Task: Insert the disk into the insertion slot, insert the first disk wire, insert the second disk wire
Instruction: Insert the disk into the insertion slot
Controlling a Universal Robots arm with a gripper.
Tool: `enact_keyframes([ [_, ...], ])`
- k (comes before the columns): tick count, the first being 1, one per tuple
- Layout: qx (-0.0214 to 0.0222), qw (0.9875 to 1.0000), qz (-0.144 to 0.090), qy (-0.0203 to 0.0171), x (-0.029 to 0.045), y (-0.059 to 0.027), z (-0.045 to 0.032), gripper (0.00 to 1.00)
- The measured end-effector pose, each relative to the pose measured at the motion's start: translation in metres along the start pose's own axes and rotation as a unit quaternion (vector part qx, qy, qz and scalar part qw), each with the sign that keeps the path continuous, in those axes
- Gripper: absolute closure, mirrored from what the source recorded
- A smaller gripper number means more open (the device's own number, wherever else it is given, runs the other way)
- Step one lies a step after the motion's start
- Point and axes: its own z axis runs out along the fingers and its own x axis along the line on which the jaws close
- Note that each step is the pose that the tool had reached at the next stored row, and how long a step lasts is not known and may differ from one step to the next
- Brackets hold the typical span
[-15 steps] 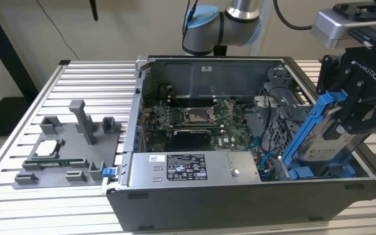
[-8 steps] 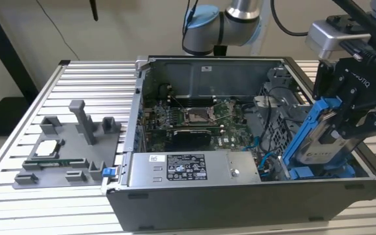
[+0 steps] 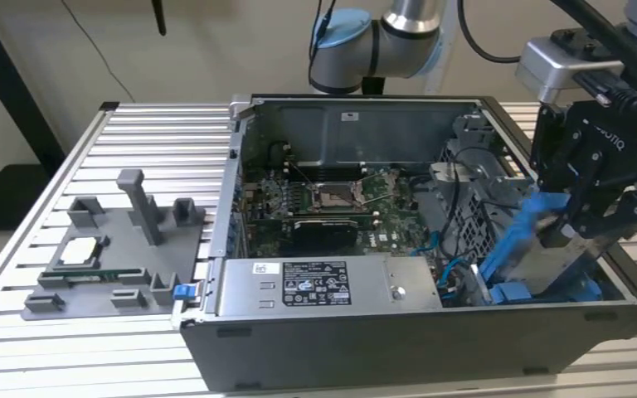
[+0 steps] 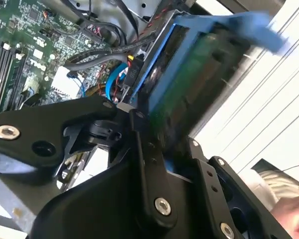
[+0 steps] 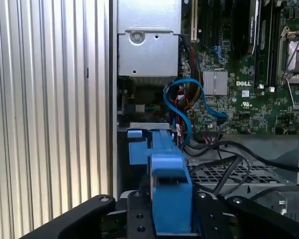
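1. Print is on the power supply [image 3: 330, 286], which carries a dark label with white lettering and a small white sticker beside it. It lies inside the open computer case [image 3: 407, 348], to the exterior view's left of the hand.
2. The black body of the hand [image 3: 586, 236] has pale lettering along its side. In the first wrist view the green motherboard [image 5: 249, 89], beyond the hand, has white markings near a small silver heat sink [image 5: 215, 82].
3. The hand is closed to a narrow gap on the disk [image 3: 546, 253]. In the first wrist view the blue carrier stands edge-on between two black fingers [image 5: 205, 211], which press on it from either side.
4. In the exterior view the disk is tilted, its upper end level with the hand and its lower end down inside the case at the end on the exterior view's right. It is not lying flat in any bay.
5. In the second wrist view the disk [image 4: 199, 74] shows its blue frame and a dark green underside, and it is blurred.
6. The insertion slot [image 5: 224, 174], of grey perforated sheet metal, lies just beside the hand with black wires crossing it.
7. A blue cable [image 5: 185, 107] loops just beyond the disk's far end.
8. The case stands on a slatted metal counter [image 3: 130, 149]. A grey fixture tray [image 3: 109, 257] lies well apart from the hand, toward the exterior view's left.
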Motion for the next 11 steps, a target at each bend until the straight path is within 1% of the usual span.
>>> enact_keyframes([
  [11, 0.0, 1.0, -0.001, -0.0004, 0.0, 0.0, 0.0001, 1.0],
])
